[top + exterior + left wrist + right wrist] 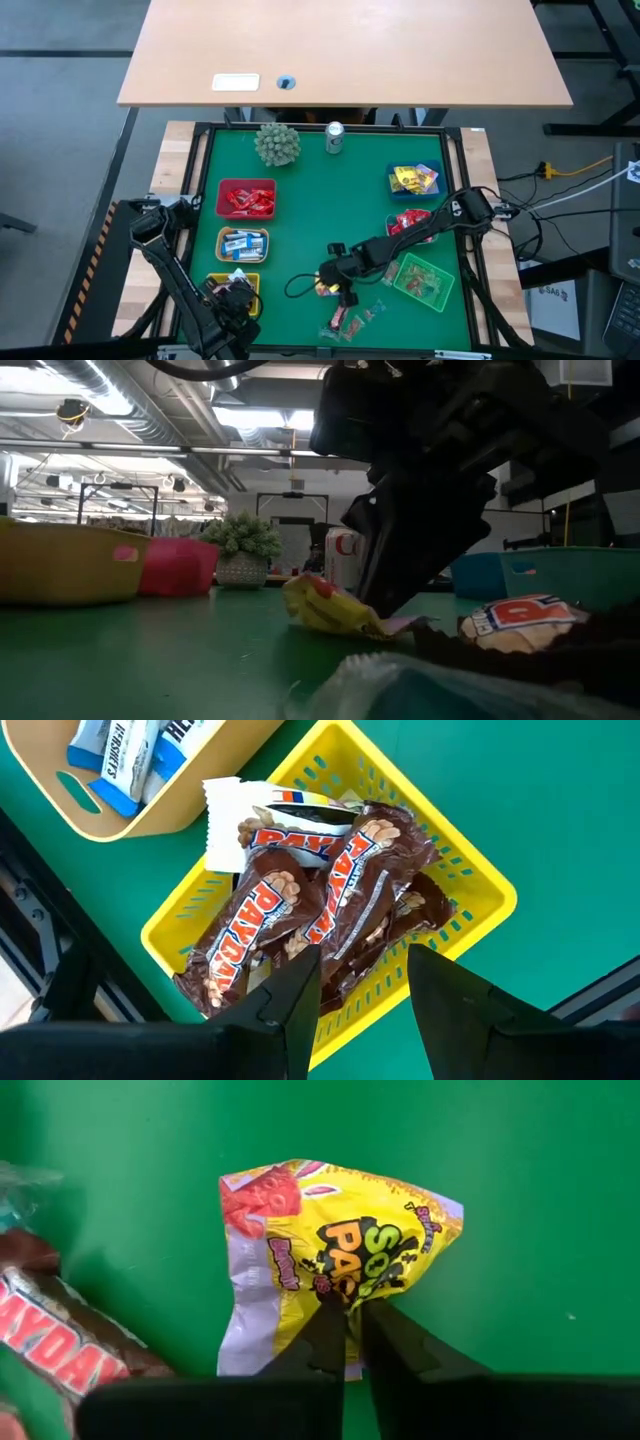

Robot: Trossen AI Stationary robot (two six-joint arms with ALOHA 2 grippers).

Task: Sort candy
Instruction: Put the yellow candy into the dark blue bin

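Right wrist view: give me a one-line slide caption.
Right gripper pinches a yellow sour-candy packet on the green mat, a brown bar beside it.

The green table (320, 215) carries red (246, 198), tan (243, 243) and yellow (236, 292) baskets at left, blue (414, 180) and green (422, 280) baskets at right, a potted plant (277, 144) and can (335, 137) far, and loose candy (345, 320) near.

High cam overhead; low cam at mat level; wrist cams close, perhaps angled downward.
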